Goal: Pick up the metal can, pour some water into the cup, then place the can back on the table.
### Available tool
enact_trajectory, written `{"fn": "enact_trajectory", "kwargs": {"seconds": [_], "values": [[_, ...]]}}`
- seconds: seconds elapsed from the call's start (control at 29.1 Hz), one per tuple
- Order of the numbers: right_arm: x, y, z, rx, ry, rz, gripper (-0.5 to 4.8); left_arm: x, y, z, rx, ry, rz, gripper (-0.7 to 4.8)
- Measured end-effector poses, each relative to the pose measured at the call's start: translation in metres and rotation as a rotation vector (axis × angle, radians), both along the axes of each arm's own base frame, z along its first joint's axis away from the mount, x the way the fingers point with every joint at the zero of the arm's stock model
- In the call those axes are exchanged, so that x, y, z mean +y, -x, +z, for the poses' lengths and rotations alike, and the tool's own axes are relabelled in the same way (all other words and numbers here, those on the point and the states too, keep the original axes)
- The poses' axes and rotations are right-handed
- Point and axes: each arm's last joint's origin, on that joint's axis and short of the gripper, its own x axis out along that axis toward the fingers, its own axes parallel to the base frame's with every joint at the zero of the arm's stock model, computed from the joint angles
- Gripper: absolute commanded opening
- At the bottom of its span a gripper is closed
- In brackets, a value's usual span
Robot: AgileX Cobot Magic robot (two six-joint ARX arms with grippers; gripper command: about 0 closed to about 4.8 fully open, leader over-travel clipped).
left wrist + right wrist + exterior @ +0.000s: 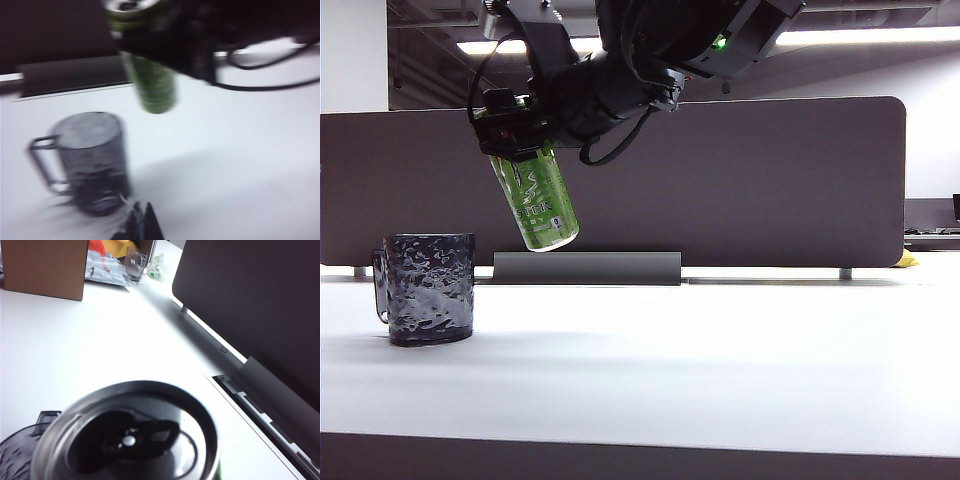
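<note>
Above the left part of the bench (720,370), our right end effector (515,125) is clamped on the upper part of the can (538,200), holding it clear of the surface. We see the can tilted, its top leaning toward the left of the exterior view and its base hanging lower to the right. In the right wrist view the can's silver lid, with its opened mouth, fills the foreground.

Below and to the left of the can, the cup (428,288) stands upright on the bench, handle on its left in the exterior view; can and cup do not touch.

Our left end effector (141,222) shows only as blurred dark tips near the cup; it is shut on nothing.

Behind the bench stands a dark partition (770,180).
</note>
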Motion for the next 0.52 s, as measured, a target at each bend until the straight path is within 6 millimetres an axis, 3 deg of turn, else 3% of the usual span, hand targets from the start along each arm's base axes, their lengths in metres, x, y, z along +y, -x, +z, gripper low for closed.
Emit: {"fn": "enact_trajectory", "kwargs": {"seconds": [0.52], "values": [[0.019,-0.004,0.007,-0.067,0.062,0.034,2.28,0.007,-0.003,0.000,0.000,0.000,0.077,-0.05]]}}
